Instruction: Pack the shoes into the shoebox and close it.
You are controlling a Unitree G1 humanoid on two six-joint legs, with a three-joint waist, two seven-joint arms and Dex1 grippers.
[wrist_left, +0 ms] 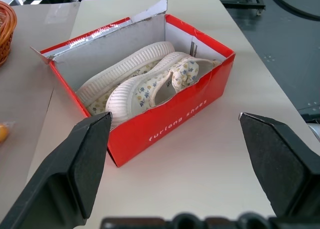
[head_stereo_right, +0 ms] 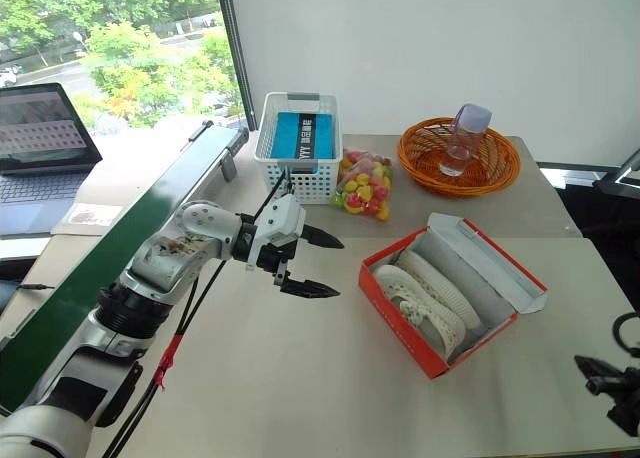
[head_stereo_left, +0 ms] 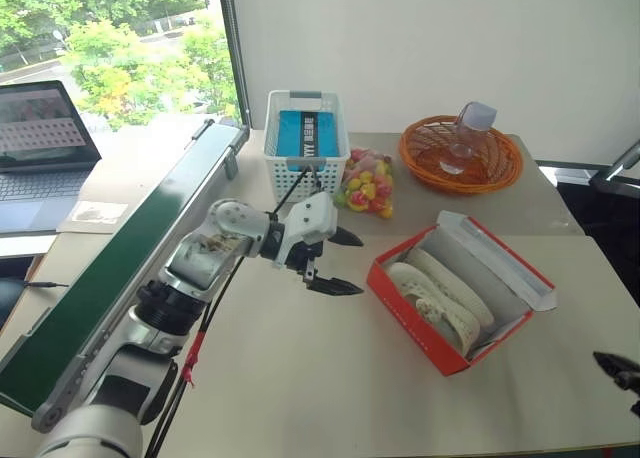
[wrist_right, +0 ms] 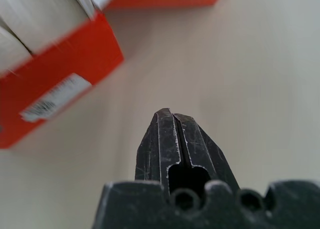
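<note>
The red shoebox (head_stereo_left: 405, 318) stands open on the table right of centre, its lid (head_stereo_left: 500, 258) folded back on the far right side. Both cream-white shoes (wrist_left: 150, 84) lie side by side inside it, pressed against each other. My left gripper (head_stereo_left: 358, 266) hovers just left of the box with its fingers wide open and nothing between them; in the left wrist view it faces the box's red long wall (wrist_left: 165, 124). My right gripper (head_stereo_left: 615, 368) is moving well above the table's near right edge, shut and empty, with a red box corner (wrist_right: 55, 84) ahead of it.
A white lattice basket (head_stereo_left: 305, 143) holding a blue packet stands at the back. A bag of colourful sweets (head_stereo_left: 368, 193) lies next to it. An orange wicker basket (head_stereo_left: 460, 153) with a clear bottle is back right. A green conveyor (head_stereo_left: 120, 278) and a laptop (head_stereo_left: 40, 138) line the left.
</note>
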